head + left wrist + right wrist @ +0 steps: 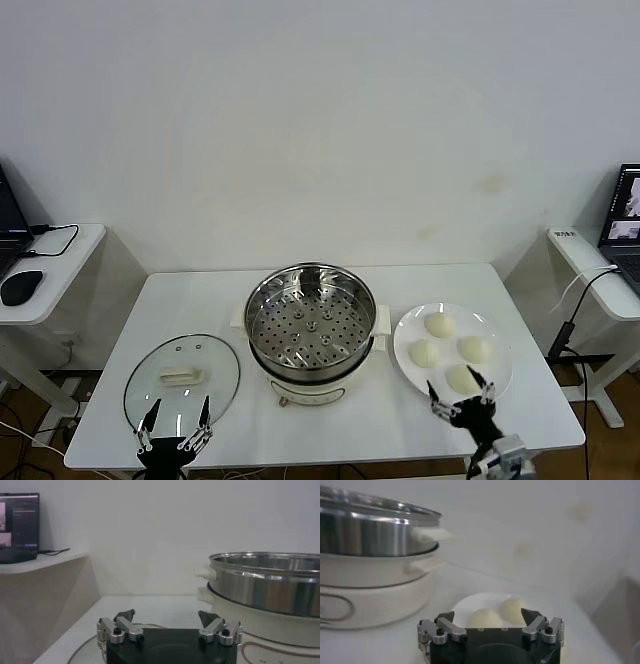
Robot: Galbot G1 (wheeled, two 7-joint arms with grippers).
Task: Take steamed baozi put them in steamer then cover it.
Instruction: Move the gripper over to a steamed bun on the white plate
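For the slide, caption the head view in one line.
Empty stainless-steel steamer between glass lid and white plate of four cream-white baozi; left gripper and right gripper open.

Left claw (167, 623), right claw (489, 622): black block bodies, silver knuckle links with black screws, dark pointed fingers (530, 615).

A white table (200, 290) bears a white plate (500, 352) — side desks hold a mouse (20, 287) and laptop (625, 215).
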